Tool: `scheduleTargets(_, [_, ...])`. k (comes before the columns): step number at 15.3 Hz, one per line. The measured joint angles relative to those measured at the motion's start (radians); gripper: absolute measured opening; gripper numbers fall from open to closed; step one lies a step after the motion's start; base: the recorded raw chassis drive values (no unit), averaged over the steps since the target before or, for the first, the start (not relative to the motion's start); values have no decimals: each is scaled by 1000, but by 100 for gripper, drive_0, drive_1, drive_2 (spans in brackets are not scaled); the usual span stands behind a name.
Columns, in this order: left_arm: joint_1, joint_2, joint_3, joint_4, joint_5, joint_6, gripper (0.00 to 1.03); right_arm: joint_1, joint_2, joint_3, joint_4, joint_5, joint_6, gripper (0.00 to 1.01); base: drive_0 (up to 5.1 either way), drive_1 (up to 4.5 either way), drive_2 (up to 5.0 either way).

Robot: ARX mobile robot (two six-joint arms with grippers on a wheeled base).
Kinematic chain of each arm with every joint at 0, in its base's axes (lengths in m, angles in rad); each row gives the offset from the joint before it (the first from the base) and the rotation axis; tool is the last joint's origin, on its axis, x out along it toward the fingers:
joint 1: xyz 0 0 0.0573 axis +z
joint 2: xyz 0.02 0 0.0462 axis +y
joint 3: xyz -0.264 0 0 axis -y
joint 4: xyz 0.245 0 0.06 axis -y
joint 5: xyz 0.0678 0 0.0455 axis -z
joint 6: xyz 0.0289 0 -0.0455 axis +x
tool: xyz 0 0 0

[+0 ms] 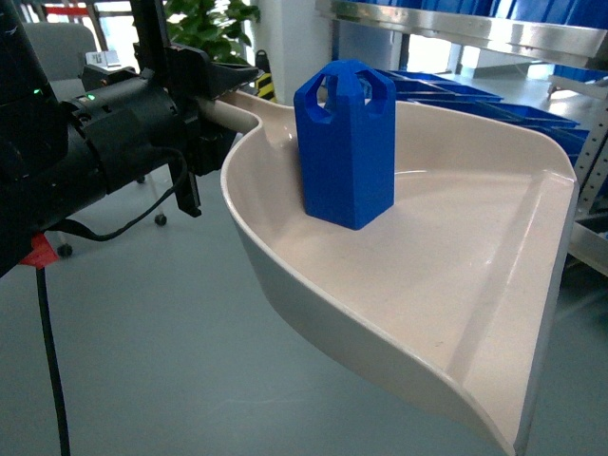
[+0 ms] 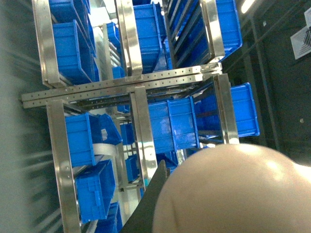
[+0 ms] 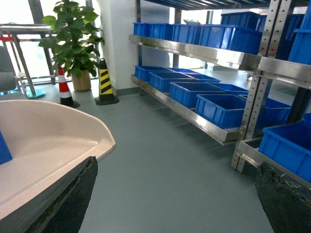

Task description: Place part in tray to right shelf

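- Part [image 1: 346, 142] stands upright in the tray [image 1: 494, 313], near its handle end.
- Left gripper [image 1: 204, 90] clenches the tray handle; right gripper's fingers [image 3: 58, 204] spread, empty.
- Shelf [image 1: 475, 33] lies right, beyond the tray's lip.

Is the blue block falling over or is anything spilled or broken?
Nothing stands out. The blue block stands upright inside the white tray, well back from the open front lip. The left gripper holds the tray by its handle. The crates on the shelf sit in tidy rows.
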Motion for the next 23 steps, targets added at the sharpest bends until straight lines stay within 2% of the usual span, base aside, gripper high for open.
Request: scheduleTargets(23, [2,0,0,0,-1,0,12,0,0,0,0,0,0,98,-160,-160,-160])
